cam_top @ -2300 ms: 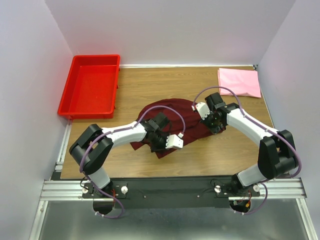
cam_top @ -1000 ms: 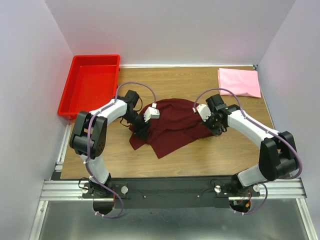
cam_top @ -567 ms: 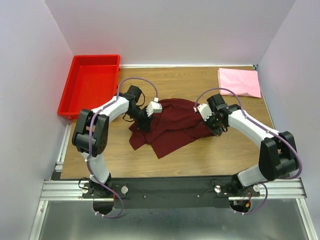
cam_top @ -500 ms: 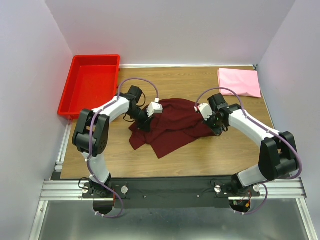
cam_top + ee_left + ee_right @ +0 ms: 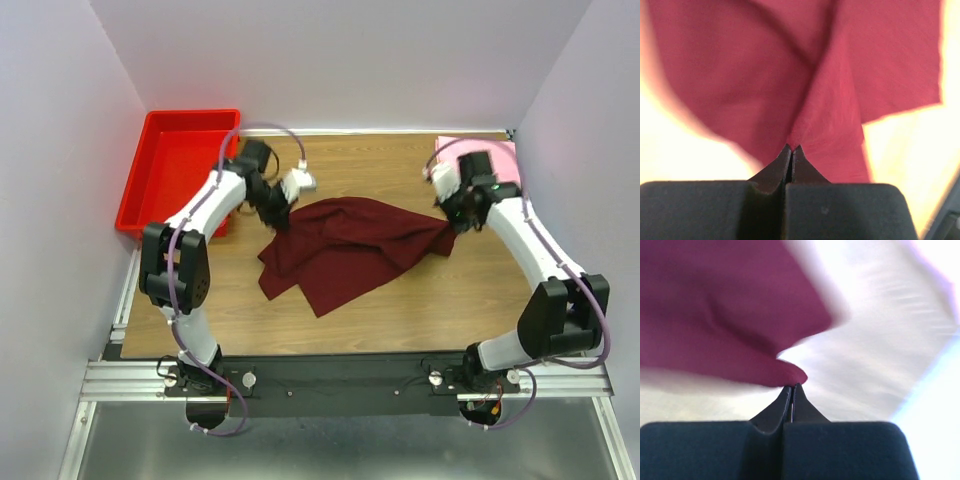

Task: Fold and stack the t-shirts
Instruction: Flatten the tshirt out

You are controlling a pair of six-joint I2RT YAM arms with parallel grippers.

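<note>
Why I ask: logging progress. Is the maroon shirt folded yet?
Not folded: maroon shirt lies rumpled, each end pinched in shut jaws.

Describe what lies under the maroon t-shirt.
Wooden table shows around the maroon t-shirt, pinched by the left gripper and right gripper; anything beneath the cloth is hidden.

Red bin [image 5: 170, 170] near left gripper [image 5: 791, 148]

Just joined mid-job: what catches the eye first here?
The maroon shirt at table centre, rumpled, held at both ends: the left gripper pinches its far left edge, the right gripper its right corner. A red bin sits far left; the pink shirt lies far right.
</note>
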